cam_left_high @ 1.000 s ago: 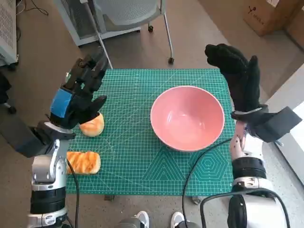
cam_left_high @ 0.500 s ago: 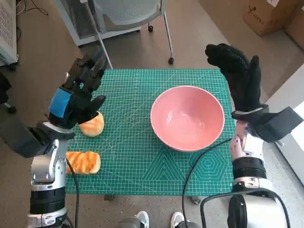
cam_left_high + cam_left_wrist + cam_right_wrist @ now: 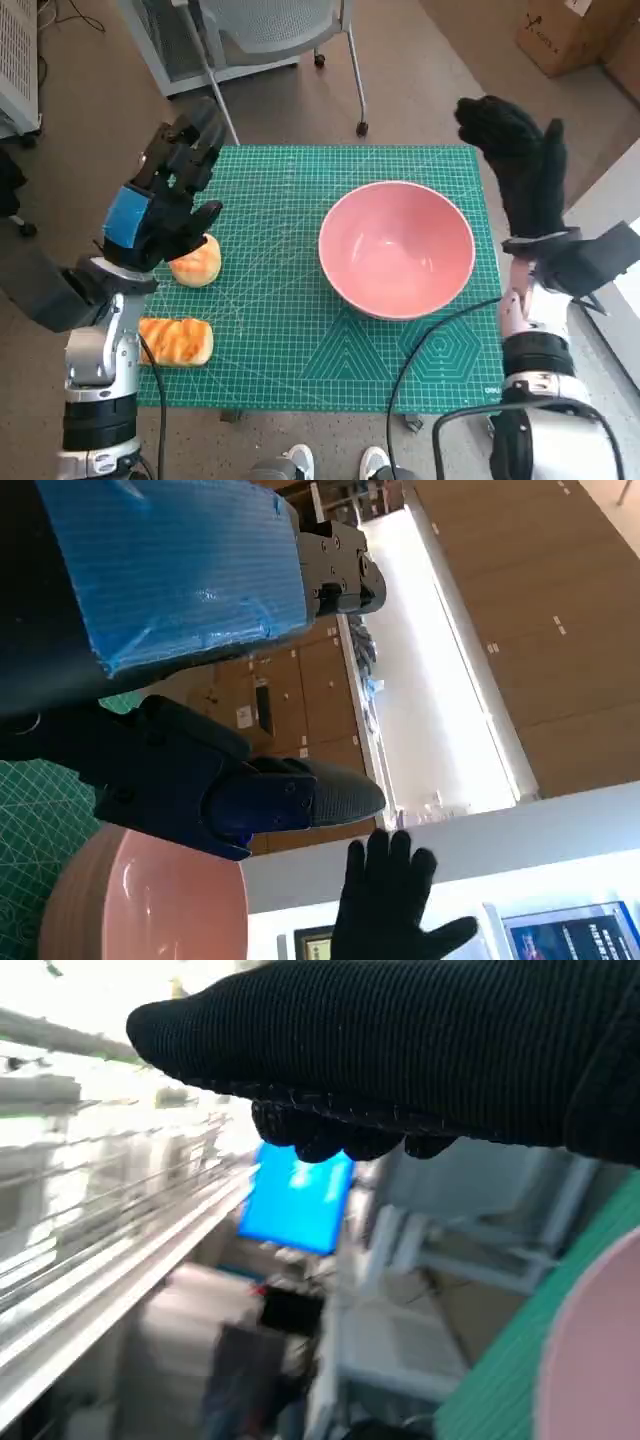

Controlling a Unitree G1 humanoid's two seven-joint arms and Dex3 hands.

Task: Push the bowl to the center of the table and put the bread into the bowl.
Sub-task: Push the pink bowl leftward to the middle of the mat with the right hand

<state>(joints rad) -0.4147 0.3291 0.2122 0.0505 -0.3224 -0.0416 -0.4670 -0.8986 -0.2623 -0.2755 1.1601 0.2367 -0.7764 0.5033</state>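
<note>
On the green cutting mat (image 3: 300, 330), right of centre, sits the pink bowl (image 3: 396, 248), empty, nearer the mat's right edge than its left, so the push toward centre looks unfinished or only partly done. Right hand (image 3: 520, 170), gloved, is raised upright well above and to the right of the bowl, fingers extended, holding nothing; prob. staged there because a flat palm on that side can shove the bowl leftward w/o tipping it. The glove doesn't touch the rim; it's clearly apart. Left hand (image 3: 165, 200) hovers above the mat's left side, fingers spread & empty, directly over the round bread roll (image 3: 196, 264), which it partly hides. Likely parked there ready to drop onto the bread once the bowl is placed. A second piece, flat toasted bread (image 3: 176, 341), lies near the mat's front-left corner, close to the left forearm. Left wrist view shows bowl rim & glove beyond the black fingers (image 3: 250, 790), nothing between them. Beyond the table, a chair (image 3: 270, 30) & a cardboard box (image 3: 570, 35) on the floor.
</note>
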